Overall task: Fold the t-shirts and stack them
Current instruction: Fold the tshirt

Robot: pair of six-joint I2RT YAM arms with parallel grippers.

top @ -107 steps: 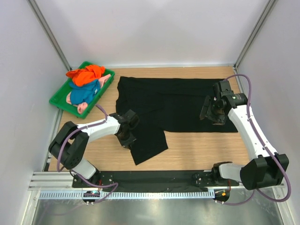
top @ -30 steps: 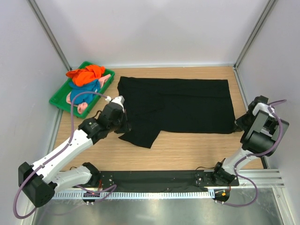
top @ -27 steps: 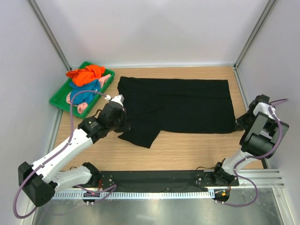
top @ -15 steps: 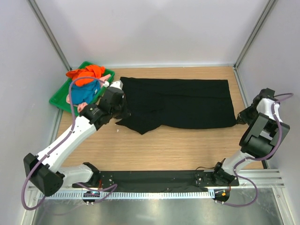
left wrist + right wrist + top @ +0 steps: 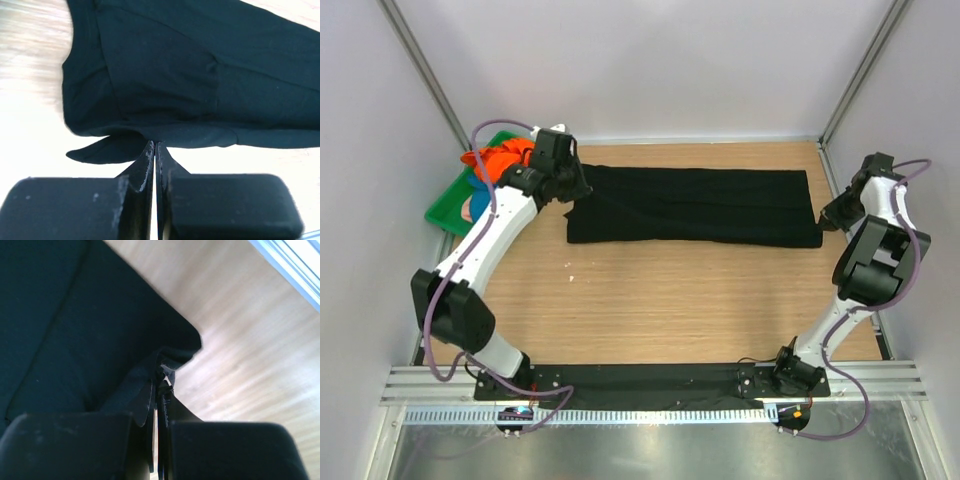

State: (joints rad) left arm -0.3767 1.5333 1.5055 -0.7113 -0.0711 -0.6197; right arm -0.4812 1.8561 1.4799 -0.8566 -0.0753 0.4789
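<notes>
At the far side of the table (image 5: 700, 300), black t-shirt (image 5: 690, 205) lies folded in a long band. Left gripper (image 5: 152, 149) pinches its left edge, right gripper (image 5: 161, 382) pinches its right corner. Orange t-shirt (image 5: 500, 160) sits in green tray (image 5: 440, 211).

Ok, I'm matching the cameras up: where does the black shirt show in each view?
Top: black shirt, a long band across the far middle.
Left wrist: fills the upper half, edge pinched at bottom centre.
Right wrist: upper left, corner pinched low centre.
Shared landmark: the wooden table.
</notes>
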